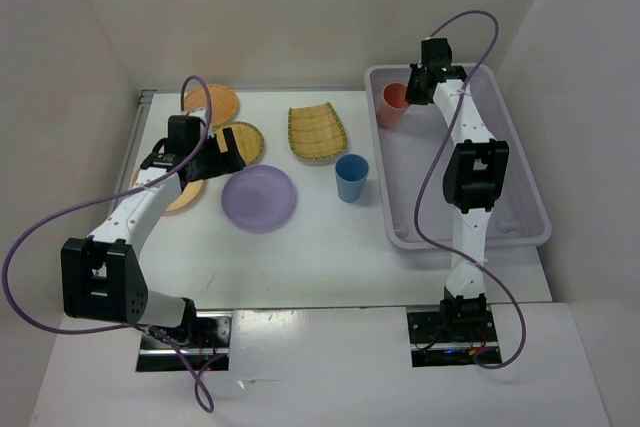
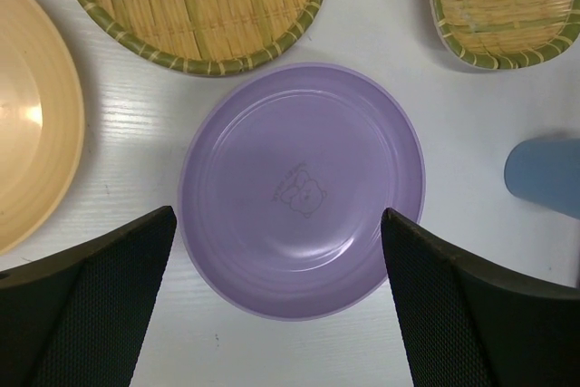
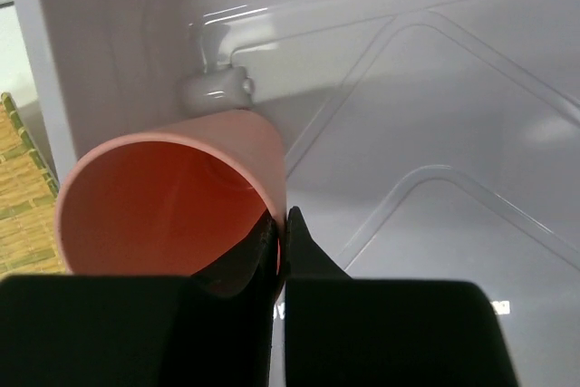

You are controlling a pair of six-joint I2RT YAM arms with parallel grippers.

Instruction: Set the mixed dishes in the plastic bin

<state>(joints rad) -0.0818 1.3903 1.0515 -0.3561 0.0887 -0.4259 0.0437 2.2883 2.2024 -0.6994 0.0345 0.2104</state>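
The right gripper point(image 3: 282, 228), at the far-left corner of the plastic bin point(image 3: 435, 115), is pinched shut on the coral cup's point(image 3: 163, 197) rim, one finger inside. The left gripper point(image 2: 276, 217) hangs spread wide above the lavender round plate point(image 2: 299, 151) on the table point(image 2: 136, 169), touching nothing. The right arm is stretched far forward.

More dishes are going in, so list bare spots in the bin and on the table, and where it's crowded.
Bin: the floor from the coral cup in its far-left corner to the near wall is bare. Table: the near strip between the lavender plate and the arm bases is bare. Crowded: the far-left, woven plates and orange plates nearly edge to edge.
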